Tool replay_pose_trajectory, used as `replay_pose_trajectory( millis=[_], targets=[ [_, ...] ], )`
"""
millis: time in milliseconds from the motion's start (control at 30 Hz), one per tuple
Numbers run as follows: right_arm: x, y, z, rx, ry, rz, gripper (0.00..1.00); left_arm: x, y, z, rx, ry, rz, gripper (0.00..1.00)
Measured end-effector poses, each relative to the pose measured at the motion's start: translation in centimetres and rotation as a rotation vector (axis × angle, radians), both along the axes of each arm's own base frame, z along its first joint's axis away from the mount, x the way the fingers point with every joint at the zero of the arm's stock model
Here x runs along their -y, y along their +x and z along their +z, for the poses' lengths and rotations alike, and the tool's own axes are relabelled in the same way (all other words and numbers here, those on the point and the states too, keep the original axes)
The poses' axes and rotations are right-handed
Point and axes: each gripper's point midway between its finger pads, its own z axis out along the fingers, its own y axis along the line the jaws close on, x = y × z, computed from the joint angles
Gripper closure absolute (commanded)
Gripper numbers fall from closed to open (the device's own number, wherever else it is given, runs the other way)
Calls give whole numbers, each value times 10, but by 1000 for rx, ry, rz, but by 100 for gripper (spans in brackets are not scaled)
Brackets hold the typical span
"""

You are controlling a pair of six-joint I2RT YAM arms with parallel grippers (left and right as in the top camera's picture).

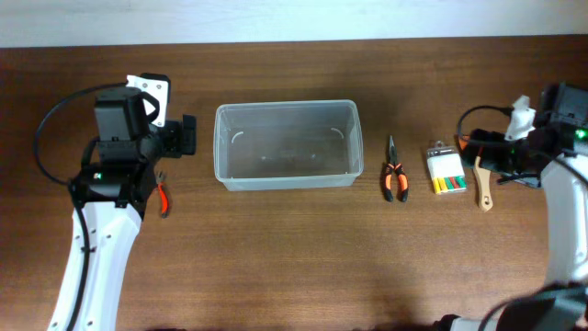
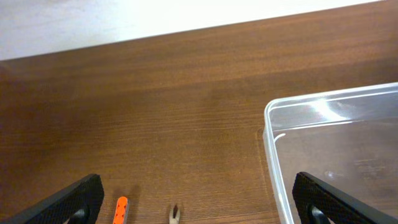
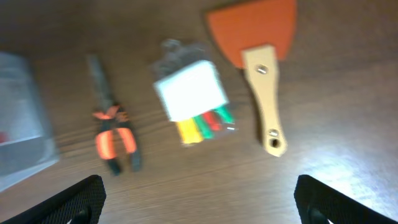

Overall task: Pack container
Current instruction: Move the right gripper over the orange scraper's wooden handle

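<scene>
The container (image 1: 220,147) is a clear plastic tub that looks empty, at the table's middle. Its near corner shows in the left wrist view (image 2: 273,124) and a blurred edge shows in the right wrist view (image 3: 18,124). My left gripper (image 1: 188,136) is open and empty just left of the tub, its fingers (image 2: 199,211) spread wide over bare wood. My right gripper (image 1: 482,150) is open and empty, hovering (image 3: 199,205) above the tools to the right of the tub.
Orange-and-black pliers (image 1: 395,176) (image 3: 115,134), a small pack with coloured pieces (image 1: 446,171) (image 3: 193,99) and a wooden-handled orange scraper (image 1: 483,188) (image 3: 264,81) lie right of the tub. Red-handled cutters (image 1: 163,195) (image 2: 120,210) lie under the left arm.
</scene>
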Motion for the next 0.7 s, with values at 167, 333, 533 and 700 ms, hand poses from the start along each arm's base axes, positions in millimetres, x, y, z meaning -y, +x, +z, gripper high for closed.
replay_pose_trajectory(
  millis=[167,333,533,700],
  targets=[
    [39,-2,-22,-60,-72,-62,3,0,3,-11,-29,0,0,1],
    [67,15,-30,-30,-168,-58,3,0,4,-15,-39,0,0,1],
    [79,30,-55,-49,-201,-20,3,0,5,-15,-39,0,0,1],
    [79,28,-95,-142,-165,8,5,0,5,-15,-39,0,0,1]
  ],
)
